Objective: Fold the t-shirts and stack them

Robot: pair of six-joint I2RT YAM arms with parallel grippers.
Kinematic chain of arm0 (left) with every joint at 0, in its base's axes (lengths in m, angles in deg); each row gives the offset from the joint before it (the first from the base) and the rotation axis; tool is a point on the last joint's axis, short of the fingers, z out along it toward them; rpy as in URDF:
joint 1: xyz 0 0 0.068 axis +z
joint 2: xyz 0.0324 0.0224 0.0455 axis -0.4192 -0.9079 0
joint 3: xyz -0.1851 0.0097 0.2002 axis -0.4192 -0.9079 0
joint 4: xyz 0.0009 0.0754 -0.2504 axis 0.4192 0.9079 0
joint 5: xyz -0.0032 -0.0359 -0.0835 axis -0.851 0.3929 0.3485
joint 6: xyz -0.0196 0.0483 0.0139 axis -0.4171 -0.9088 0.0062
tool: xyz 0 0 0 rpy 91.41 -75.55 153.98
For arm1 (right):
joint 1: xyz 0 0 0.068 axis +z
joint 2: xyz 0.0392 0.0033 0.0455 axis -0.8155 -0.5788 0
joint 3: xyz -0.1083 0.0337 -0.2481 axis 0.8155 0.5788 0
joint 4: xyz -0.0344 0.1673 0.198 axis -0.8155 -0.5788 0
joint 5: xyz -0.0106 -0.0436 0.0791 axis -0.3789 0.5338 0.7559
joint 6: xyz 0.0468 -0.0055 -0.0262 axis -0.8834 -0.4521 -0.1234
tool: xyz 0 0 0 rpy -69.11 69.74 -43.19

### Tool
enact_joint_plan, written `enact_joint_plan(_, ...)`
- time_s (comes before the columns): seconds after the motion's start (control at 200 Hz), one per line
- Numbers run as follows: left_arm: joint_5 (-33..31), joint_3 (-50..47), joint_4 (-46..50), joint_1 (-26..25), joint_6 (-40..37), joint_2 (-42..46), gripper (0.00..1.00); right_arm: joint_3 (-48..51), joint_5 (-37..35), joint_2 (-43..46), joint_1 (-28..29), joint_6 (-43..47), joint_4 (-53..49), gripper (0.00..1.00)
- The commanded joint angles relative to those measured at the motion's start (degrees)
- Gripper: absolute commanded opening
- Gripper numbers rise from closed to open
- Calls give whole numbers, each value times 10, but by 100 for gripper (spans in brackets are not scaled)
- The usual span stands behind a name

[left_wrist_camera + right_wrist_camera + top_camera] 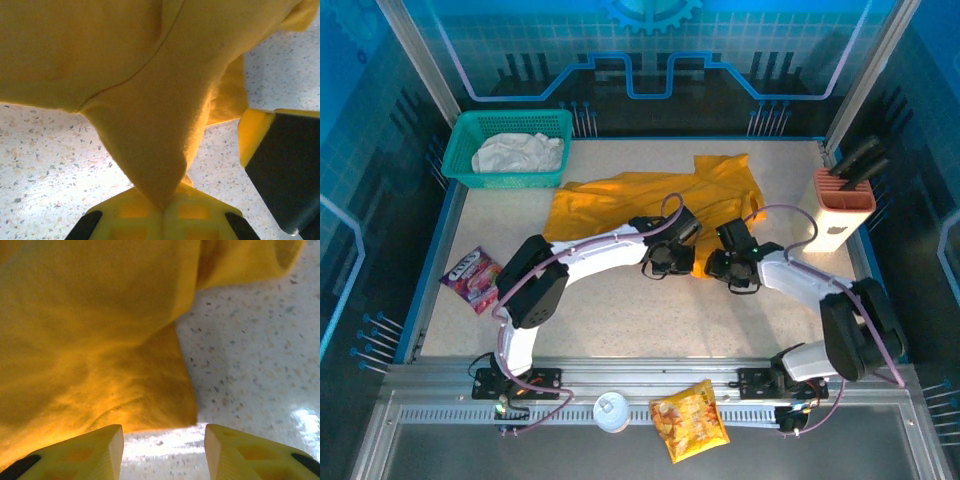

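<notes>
The mustard t-shirt [650, 195] lies spread and rumpled across the back middle of the table. My left gripper [668, 262] is at the shirt's near edge. In the left wrist view the left gripper [163, 207] is shut on a pinched peak of mustard t-shirt [150, 100] that rises from the closed jaws. My right gripper [722, 266] sits just right of it. The right gripper [164, 450] stands open, and the hem of the mustard t-shirt [100, 365] lies just ahead of its fingertips, not between them. The off-white t-shirt [518, 153] is bunched in the teal basket.
The teal basket [510, 135] stands at the back left. A peach holder with dark handles [844, 205] is at the right edge. A purple packet [472, 275] lies at the left. An orange snack packet [688, 420] and a white lid [611, 410] rest on the front rail.
</notes>
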Motion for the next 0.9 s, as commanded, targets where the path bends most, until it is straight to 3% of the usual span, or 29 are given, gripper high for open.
enact_joint_plan(0.0, -3, -9, -9, 1, -9, -21, 0, -23, -35, -49, 10, 22, -25, 47)
enact_joint_plan(0.235, -3, -10, -10, 2, -8, -23, 0, -75, -31, -138, 18, 39, -35, 43)
enact_joint_plan(0.46, 5, -17, -10, 2, -8, -15, 0, -83, -19, -162, 19, 30, -42, 10)
enact_joint_plan(0.55, 13, -21, -13, 2, -8, -9, 0, -83, -23, -148, 21, 26, -56, 1)
enact_joint_plan(0.896, 88, -52, -44, -14, -2, -5, 0, -32, -69, -3, 57, -17, -173, 0)
